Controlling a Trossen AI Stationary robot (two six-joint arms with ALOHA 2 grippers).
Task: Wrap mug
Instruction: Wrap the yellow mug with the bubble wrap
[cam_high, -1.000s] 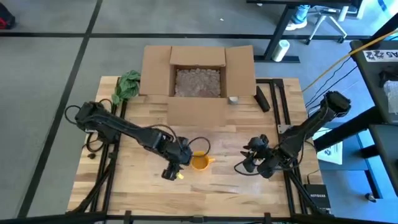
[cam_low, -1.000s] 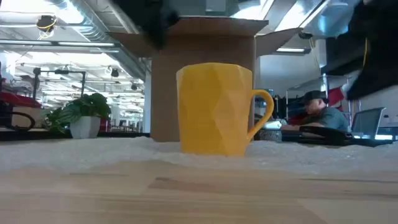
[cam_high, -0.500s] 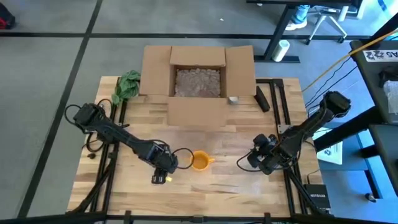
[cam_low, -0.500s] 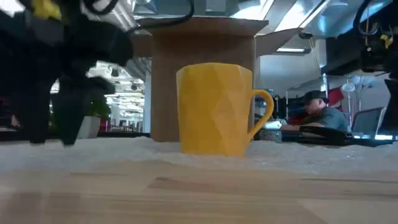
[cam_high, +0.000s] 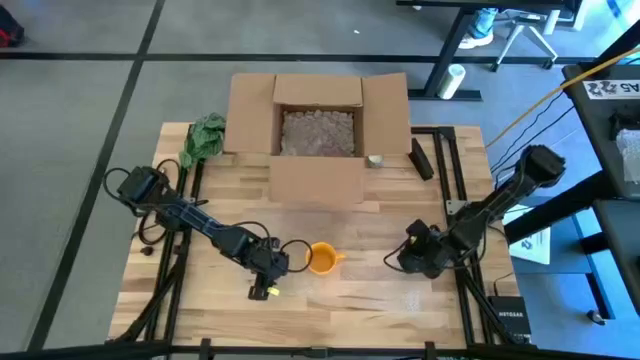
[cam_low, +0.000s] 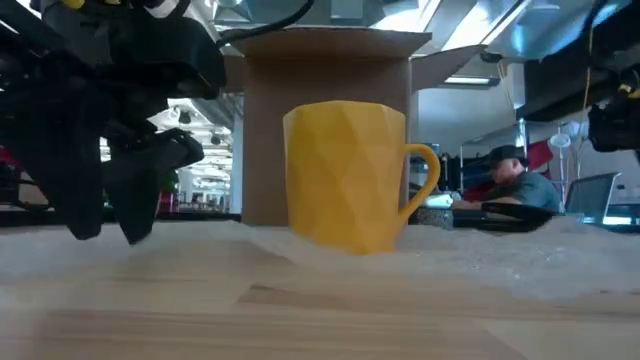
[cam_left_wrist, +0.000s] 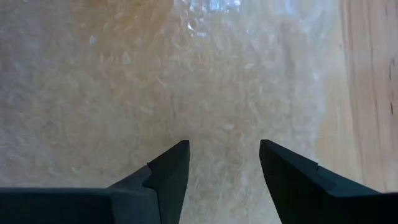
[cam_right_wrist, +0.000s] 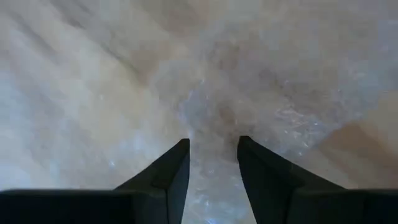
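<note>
**Pincers low over wrap, mug between**

Left pincer (cam_left_wrist: 224, 165): spread, empty, tips just over the bubble wrap sheet (cam_left_wrist: 186, 74), toward the bench's (cam_high: 350, 300) front edge. Right pincer (cam_right_wrist: 213, 162): open, empty, above the wrap. Yellow mug (cam_high: 322, 258): upright on wrap, front-centre; bare wood along the front edge.

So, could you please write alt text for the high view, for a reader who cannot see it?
A yellow mug stands on clear bubble wrap on a wooden table, with the left gripper low beside it and the right gripper farther off on its other side. Behind them sit an open cardboard box and a green cloth.
</note>
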